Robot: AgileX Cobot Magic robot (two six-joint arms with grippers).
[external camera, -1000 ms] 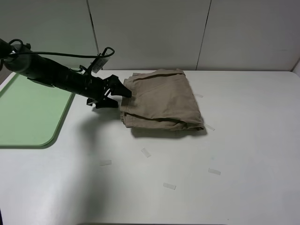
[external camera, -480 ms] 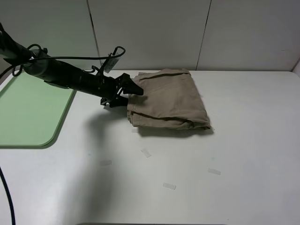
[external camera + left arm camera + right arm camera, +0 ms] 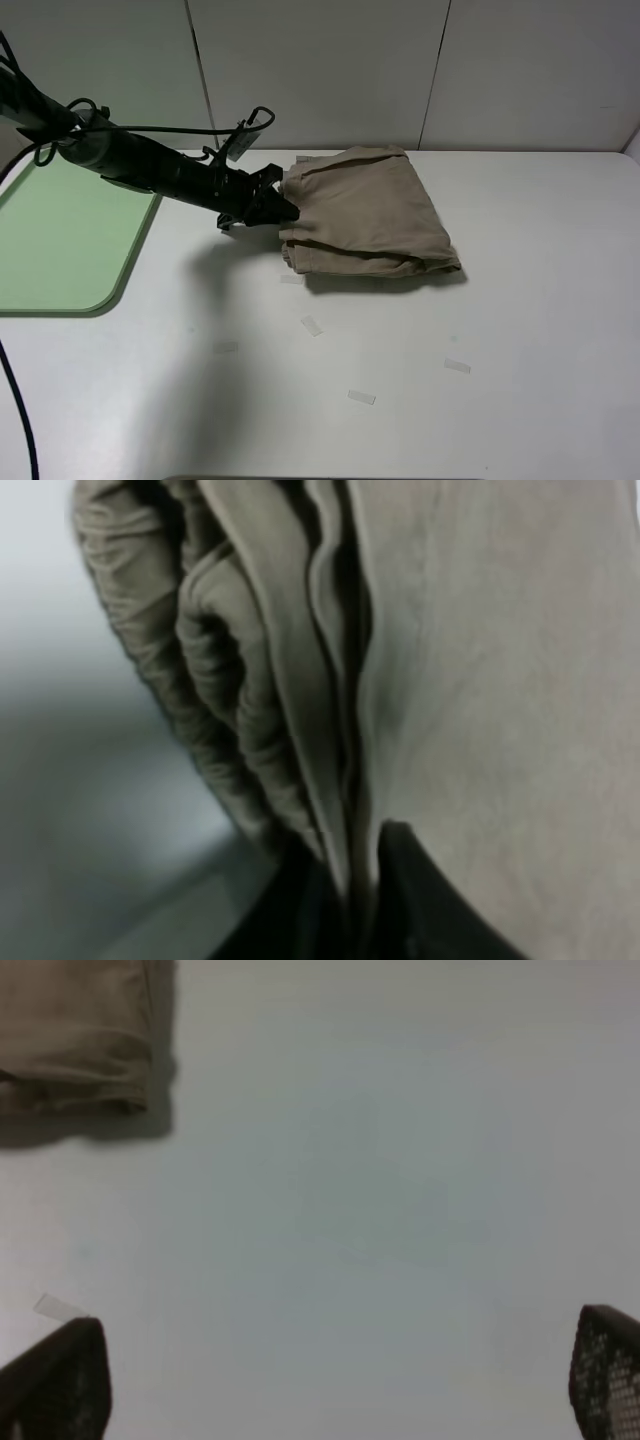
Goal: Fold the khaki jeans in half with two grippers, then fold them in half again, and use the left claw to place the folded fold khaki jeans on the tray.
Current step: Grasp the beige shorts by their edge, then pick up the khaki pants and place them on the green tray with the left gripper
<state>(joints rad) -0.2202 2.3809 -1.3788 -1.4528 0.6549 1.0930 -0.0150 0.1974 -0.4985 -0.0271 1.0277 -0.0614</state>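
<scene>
Clamped on the left edge of the khaki jeans [image 3: 365, 210], the left claw [image 3: 275, 205] reaches in low from the left on its cable-wrapped arm. The left wrist view shows its 2 black fingers [image 3: 425, 900] pinching a layer of tan cloth [image 3: 480, 680] between them. The right gripper [image 3: 335, 1380] is out of the high view; its own camera shows its 2 mesh-faced fingers spread wide over bare table, holding nothing, with a corner of the jeans [image 3: 75, 1040] farther off.

The jeans lie folded into a thick, roughly rectangular bundle near the back middle of the white table [image 3: 500, 340], well apart from the green tray [image 3: 60, 230] at the left edge. In the high view the bundle's longer side runs left to right, slightly skewed, with the front right corner swung toward the camera. Its stacked layers open toward the claw, and a rolled fold runs along the front edge. Up close, the gathered, puckered waistband [image 3: 130, 600] curls beside several flat layers.

Compared with 1 second ago, claw and bundle have both shifted right, away from the tray. The bundle's front right corner now lies over a tape strip that showed beside it then. Other tape strips [image 3: 312, 325] lie scattered in front.
</scene>
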